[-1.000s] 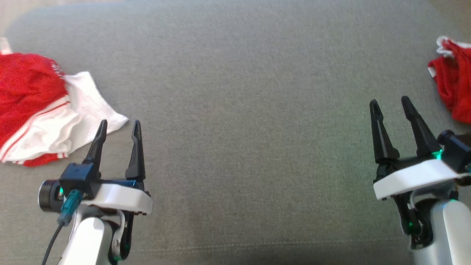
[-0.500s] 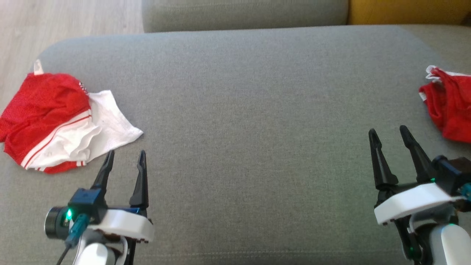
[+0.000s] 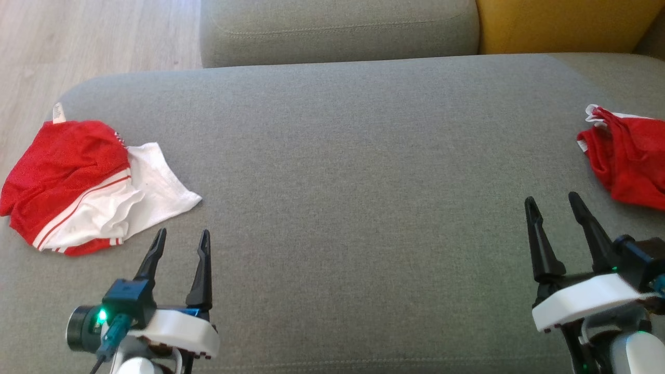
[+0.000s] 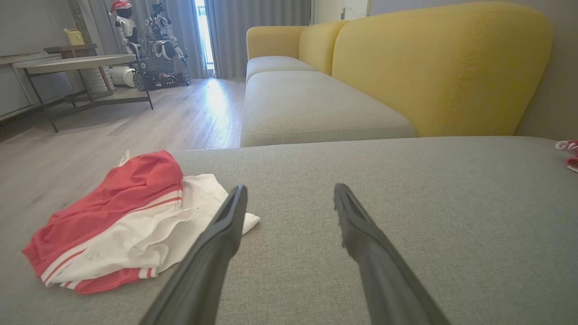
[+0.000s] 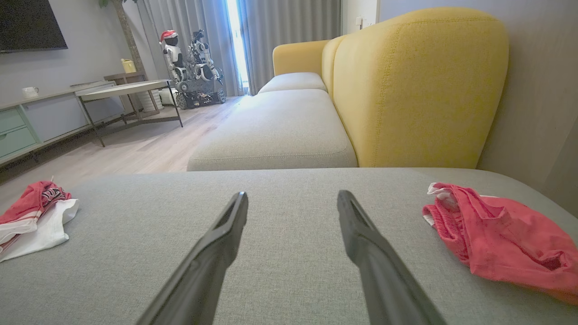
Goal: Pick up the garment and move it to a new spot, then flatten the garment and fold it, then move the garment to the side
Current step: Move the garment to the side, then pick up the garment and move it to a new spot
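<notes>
A crumpled red and white garment (image 3: 78, 176) lies at the left end of the grey sofa cushion (image 3: 353, 156). A second crumpled red garment (image 3: 628, 161) lies at the right end. My left gripper (image 3: 183, 232) is open and empty, its fingers just short of the white corner of the left garment (image 4: 117, 216). My right gripper (image 3: 550, 198) is open and empty, to the left of and nearer than the red garment (image 5: 496, 234). Both wrist views show open fingers, left gripper (image 4: 290, 188) and right gripper (image 5: 292, 195), over bare cushion.
Behind the cushion stand another grey seat (image 3: 337, 26) and a yellow sofa back (image 3: 561, 23). Wooden floor (image 3: 78, 41) lies past the cushion's left end. A low table (image 5: 126, 90) and parked robots (image 5: 189, 67) stand far across the room.
The head camera has tilted up, so the whole picture slid down and the far seat and yellow back came into view. Both grippers stay open; the garments lie as before.
</notes>
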Motion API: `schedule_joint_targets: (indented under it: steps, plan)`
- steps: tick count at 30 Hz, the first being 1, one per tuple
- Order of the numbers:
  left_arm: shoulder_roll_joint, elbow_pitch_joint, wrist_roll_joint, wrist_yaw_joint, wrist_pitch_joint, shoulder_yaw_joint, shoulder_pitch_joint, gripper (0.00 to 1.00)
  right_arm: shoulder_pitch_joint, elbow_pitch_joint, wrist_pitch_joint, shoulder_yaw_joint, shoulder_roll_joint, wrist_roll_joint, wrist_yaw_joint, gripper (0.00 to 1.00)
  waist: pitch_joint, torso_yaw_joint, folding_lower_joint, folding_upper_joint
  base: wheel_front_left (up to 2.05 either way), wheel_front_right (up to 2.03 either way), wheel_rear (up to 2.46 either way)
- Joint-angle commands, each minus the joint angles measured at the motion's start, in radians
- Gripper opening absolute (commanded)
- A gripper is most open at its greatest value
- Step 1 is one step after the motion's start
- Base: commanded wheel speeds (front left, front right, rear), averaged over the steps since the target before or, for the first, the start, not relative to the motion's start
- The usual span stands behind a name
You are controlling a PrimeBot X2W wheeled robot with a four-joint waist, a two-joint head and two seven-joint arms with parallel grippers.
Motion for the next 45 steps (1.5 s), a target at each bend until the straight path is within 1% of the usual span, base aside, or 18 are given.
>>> schedule_joint_targets:
  steps: [1, 19, 27, 30, 34, 45]
  plan:
    - [0.020, -0.035, -0.008, 0.005, -0.001, 0.037, -0.032, 1.00, -0.024, -0.040, -0.009, 0.020, -0.007, -0.004, 0.003, 1.00, -0.001, -0.001, 0.0001, -0.0001, 0.00, 0.00, 0.00]
    - [0.030, -0.043, -0.014, 0.021, 0.015, 0.028, -0.032, 1.00, -0.023, -0.036, -0.005, 0.018, -0.004, 0.002, 0.003, 1.00, 0.000, -0.002, 0.0001, -0.0001, 0.00, 0.00, 0.00]
    - [0.030, -0.041, -0.018, 0.021, 0.015, 0.022, -0.045, 1.00, -0.013, -0.037, 0.001, 0.002, 0.000, -0.001, 0.003, 1.00, -0.006, 0.029, 0.0001, -0.0001, 0.00, 0.00, 0.00]
    - [0.029, -0.038, -0.020, 0.021, 0.014, 0.020, -0.054, 1.00, -0.007, -0.049, 0.007, 0.001, 0.003, -0.007, 0.003, 1.00, -0.007, 0.065, 0.0001, -0.0001, 0.00, 0.00, 0.00]
    - [0.025, -0.034, -0.021, 0.021, 0.012, 0.015, -0.070, 1.00, 0.003, -0.072, 0.014, 0.000, 0.006, -0.017, 0.003, 1.00, -0.010, 0.138, 0.0001, -0.0001, 0.00, 0.00, 0.00]
    - [0.029, -0.015, -0.024, 0.025, 0.001, 0.022, -0.112, 1.00, -0.005, -0.108, 0.022, 0.059, 0.012, -0.022, 0.003, 1.00, -0.007, 0.332, 0.0001, -0.0001, 0.00, 0.00, 0.00]
